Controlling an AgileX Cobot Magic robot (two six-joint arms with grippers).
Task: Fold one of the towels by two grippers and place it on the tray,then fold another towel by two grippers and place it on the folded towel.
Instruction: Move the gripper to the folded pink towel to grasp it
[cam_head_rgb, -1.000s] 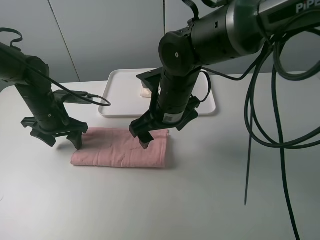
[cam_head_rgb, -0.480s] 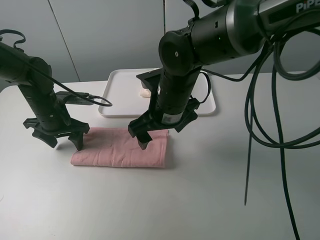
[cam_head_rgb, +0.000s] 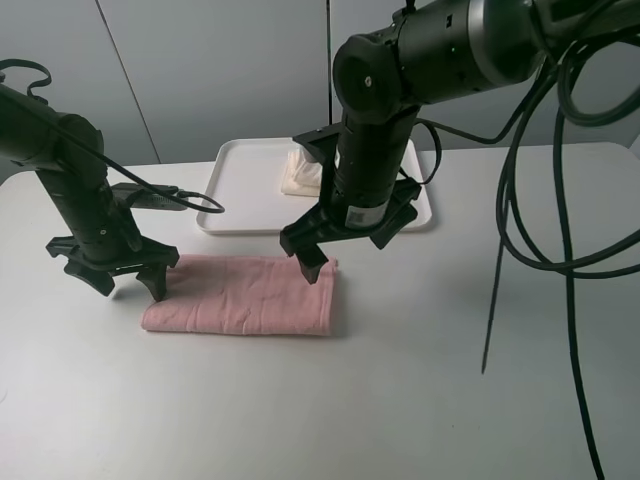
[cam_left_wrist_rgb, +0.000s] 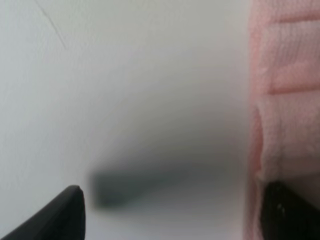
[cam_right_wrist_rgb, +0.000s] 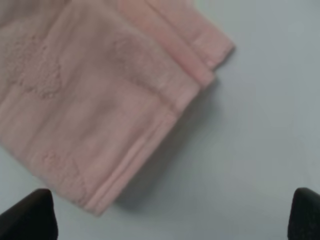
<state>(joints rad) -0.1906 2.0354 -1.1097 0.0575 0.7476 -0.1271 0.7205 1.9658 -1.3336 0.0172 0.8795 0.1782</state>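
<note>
As viewed from high up, logged a pale pink rectangular terry towel (cam_head_rgb: 240, 295) lying folded and flat toward the left edge of the white worktop (cam_head_rgb: 400, 380). Found a cream-white terry towel (cam_head_rgb: 297, 175) bunched on the flat white plastic tray (cam_head_rgb: 240, 190) by the far edge. Left black claw gripper (cam_head_rgb: 125, 285): fingers spread, empty, one tip at the pink cloth's left end, the other over bare worktop. Right black claw gripper (cam_head_rgb: 345, 255): fingers spread wide, holding nothing, over the pink cloth's far right corner.

pale pink towel (cam_head_rgb: 240, 298) with faint embossed pattern and ribbed edge bands, cream-white towel (cam_head_rgb: 298, 175), plain white tray (cam_head_rgb: 245, 185), black arms (cam_head_rgb: 85, 195), whitish-grey table (cam_head_rgb: 400, 380)
</note>
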